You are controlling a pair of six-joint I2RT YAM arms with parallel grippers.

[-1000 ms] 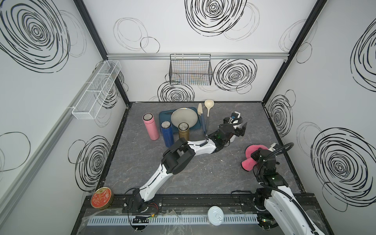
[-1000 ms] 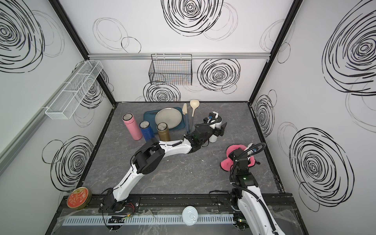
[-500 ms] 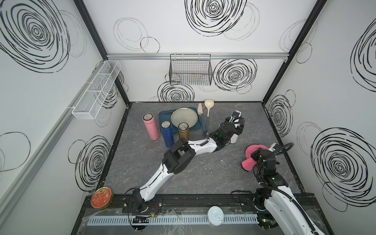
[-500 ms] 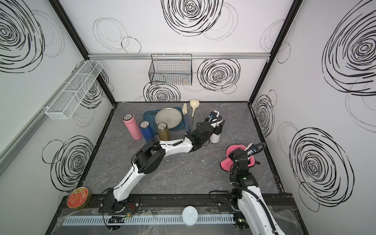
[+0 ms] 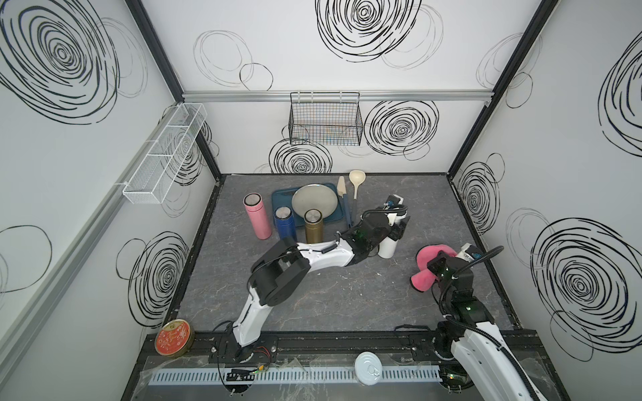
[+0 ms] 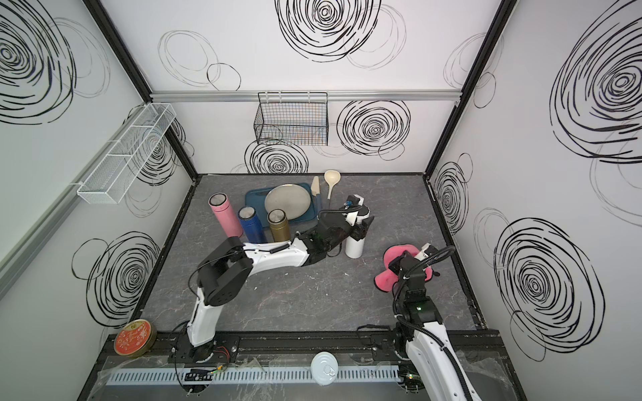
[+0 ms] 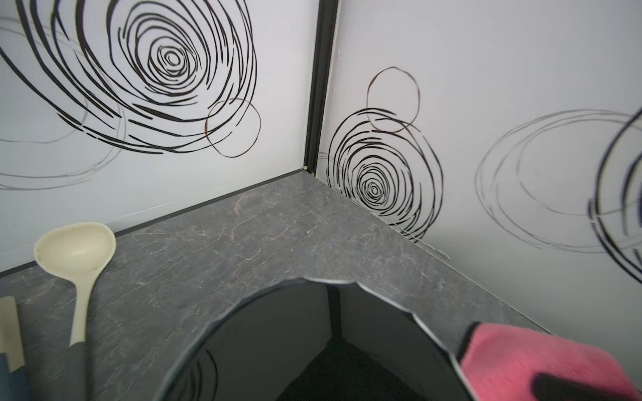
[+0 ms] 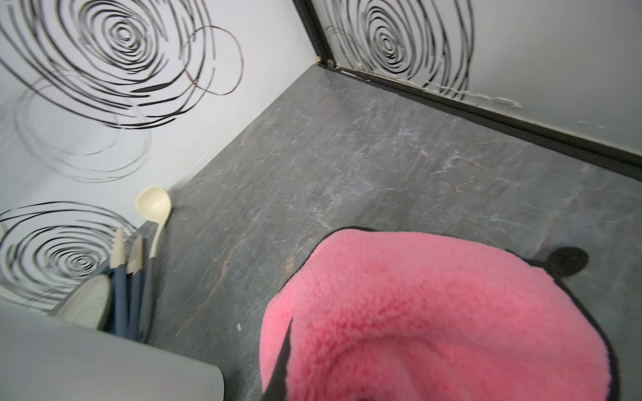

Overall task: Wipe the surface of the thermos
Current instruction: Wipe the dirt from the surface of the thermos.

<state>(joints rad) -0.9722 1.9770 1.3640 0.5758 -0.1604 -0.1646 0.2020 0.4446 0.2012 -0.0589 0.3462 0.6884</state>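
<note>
Right of centre in both top views, the white thermos (image 5: 387, 247) is held upright just above the grey marbled tabletop (image 5: 330, 298). The left gripper (image 5: 396, 231) reaches it from the left. Its jaws are clamped tight on the thermos's upper part, hiding the top, and only the white lower body shows beneath them. The left wrist view is filled close to the lens by a glossy black curved surface (image 7: 312, 347); I cannot tell what it belongs to.

Toward the lower right of the thermos and apart from it, the right gripper (image 5: 440, 268) is pinched closed on a pink fleece cloth (image 5: 424, 269). The cloth bunches around its fingers and hangs down to the table. In the right wrist view the same cloth (image 8: 434, 312) shows a black trim.

Left of the white thermos, three more thermoses stand in a row: pink (image 5: 257, 217), blue (image 5: 285, 225) and bronze (image 5: 314, 227). Behind them a blue tray (image 5: 279, 196) carries a round metal plate (image 5: 314, 199). A spatula (image 5: 342, 189) and a cream ladle (image 5: 356, 178) lie just beside its right edge.

A black wire basket (image 5: 324, 119) hangs on the back wall at upper centre, and a white wire shelf (image 5: 163, 152) runs along the left wall. At the bottom edge sit a red tin (image 5: 173, 336) at the left and a white can lid (image 5: 367, 362) right of centre.
</note>
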